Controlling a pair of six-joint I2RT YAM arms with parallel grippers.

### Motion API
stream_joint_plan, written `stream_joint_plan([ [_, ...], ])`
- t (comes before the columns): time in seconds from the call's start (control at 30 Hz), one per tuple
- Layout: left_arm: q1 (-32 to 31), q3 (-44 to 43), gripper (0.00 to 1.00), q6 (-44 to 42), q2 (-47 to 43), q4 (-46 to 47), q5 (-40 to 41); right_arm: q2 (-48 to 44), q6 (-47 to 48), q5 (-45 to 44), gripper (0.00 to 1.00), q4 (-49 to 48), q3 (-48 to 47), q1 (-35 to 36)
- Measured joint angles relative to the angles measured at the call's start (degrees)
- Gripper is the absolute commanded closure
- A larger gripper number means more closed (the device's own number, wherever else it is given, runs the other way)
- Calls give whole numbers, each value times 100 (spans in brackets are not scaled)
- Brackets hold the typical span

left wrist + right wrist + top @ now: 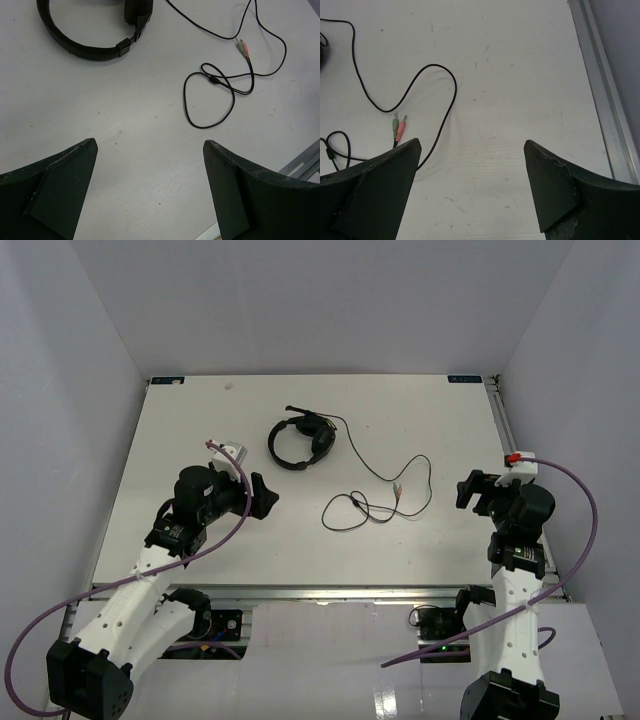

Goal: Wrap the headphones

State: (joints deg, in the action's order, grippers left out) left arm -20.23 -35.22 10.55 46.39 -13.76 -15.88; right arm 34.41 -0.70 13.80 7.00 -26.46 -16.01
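The black headphones (299, 440) lie flat on the white table at the back centre, boom mic pointing left. Their thin black cable (385, 480) runs right and forward in loose loops, ending in a green and a pink plug (397, 488). In the left wrist view the headband (82, 46) is at the top left, the cable loop (210, 100) and the plugs (243, 48) to the right. The right wrist view shows the cable (420, 85) and the plugs (398, 126) at left. My left gripper (262, 496) is open and empty, front-left of the headphones. My right gripper (470, 490) is open and empty, right of the cable.
A metal rail (600, 85) runs along the table's right edge, close to my right gripper. White walls enclose the table on the left, back and right. Purple robot cables hang from both arms at the near edge.
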Motion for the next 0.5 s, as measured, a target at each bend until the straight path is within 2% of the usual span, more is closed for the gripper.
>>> stream_joint_plan([
  [0.13,0,0,2,0,-15,-2,3,-18,540,724,10,6,5,-11],
  [0.23,-4,0,2,7,-16,-2,22,-43,1579,2062,10,163,11,-8],
  [0.37,-4,0,2,108,22,0,69,286,2287,3463,5,262,-7,53],
  [0.47,-3,-6,2,314,180,6,189,779,2576,3937,0,331,-61,105],
  [0.5,1,-12,2,413,269,6,250,968,2660,4029,3,348,-84,114],
])
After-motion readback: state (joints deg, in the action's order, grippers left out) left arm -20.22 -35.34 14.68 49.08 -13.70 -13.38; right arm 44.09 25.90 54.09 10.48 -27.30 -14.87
